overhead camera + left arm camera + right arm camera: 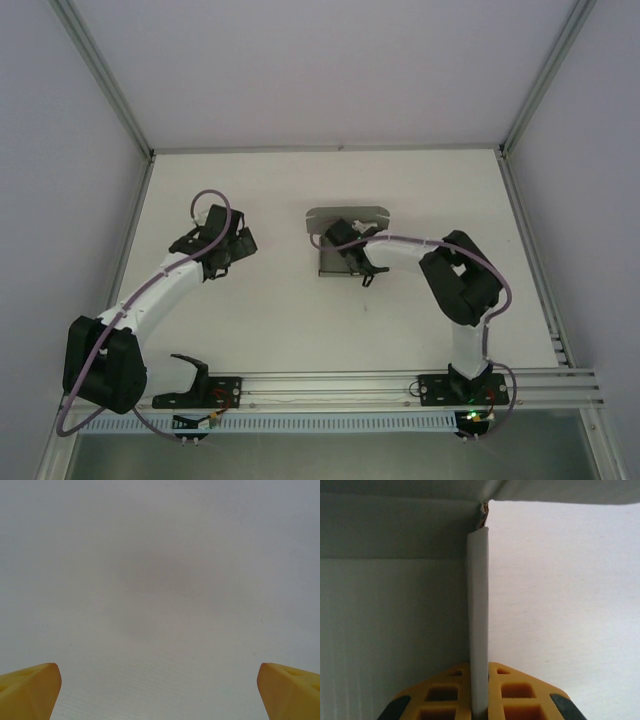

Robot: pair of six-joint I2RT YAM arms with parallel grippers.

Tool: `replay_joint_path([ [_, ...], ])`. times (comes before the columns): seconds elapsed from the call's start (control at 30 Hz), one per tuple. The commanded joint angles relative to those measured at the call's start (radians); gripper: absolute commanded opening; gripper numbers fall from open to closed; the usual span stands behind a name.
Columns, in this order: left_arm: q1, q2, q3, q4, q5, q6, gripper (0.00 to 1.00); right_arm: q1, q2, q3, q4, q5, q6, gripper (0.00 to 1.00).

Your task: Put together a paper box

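The paper box (340, 222) is a grey cardboard piece lying at the middle of the white table, partly folded up. My right gripper (352, 262) reaches onto it from the right. In the right wrist view a raised wall of the paper box (478, 605) stands edge-on between the two yellow fingers (520, 692), and the right gripper (479, 700) is shut on it. My left gripper (240, 242) hovers over bare table to the left of the box. Its yellow fingertips (30, 687) sit far apart at the frame corners, open with nothing between them.
The white table (280, 310) is ringed by aluminium rails (350, 385) at the near edge and by pale walls on the left, right and back. Purple cables loop from both arms.
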Motion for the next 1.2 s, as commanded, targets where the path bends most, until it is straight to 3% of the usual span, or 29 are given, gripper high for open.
replay_joint_path([
  [0.0,0.01,-0.018,-0.007,-0.043,-0.034,0.016,1.0,0.008,0.138,-0.009,-0.244,0.117,0.129,0.0],
  [0.27,0.009,-0.015,-0.004,-0.06,-0.041,0.015,1.0,0.026,0.246,0.091,-0.349,0.19,0.165,0.0],
  [0.53,0.009,-0.013,0.004,-0.053,-0.013,0.03,1.0,0.028,0.155,0.053,-0.19,0.104,0.054,0.0],
  [0.63,0.009,-0.011,0.012,-0.033,0.029,0.052,1.0,0.028,0.047,0.022,-0.112,0.045,0.02,0.19],
  [0.77,0.008,-0.015,0.021,0.015,0.12,0.108,1.0,0.026,-0.084,0.002,-0.064,0.005,0.003,0.28],
  [0.87,0.002,-0.007,0.043,0.038,0.183,0.146,1.0,0.027,-0.147,0.014,-0.082,0.004,0.008,0.51],
  [1.07,-0.04,0.011,0.088,0.112,0.317,0.259,1.0,0.028,-0.273,-0.033,-0.026,-0.033,-0.023,0.6],
  [1.17,-0.063,0.025,0.115,0.144,0.408,0.349,1.0,0.025,-0.38,-0.087,0.041,-0.038,-0.111,0.71],
])
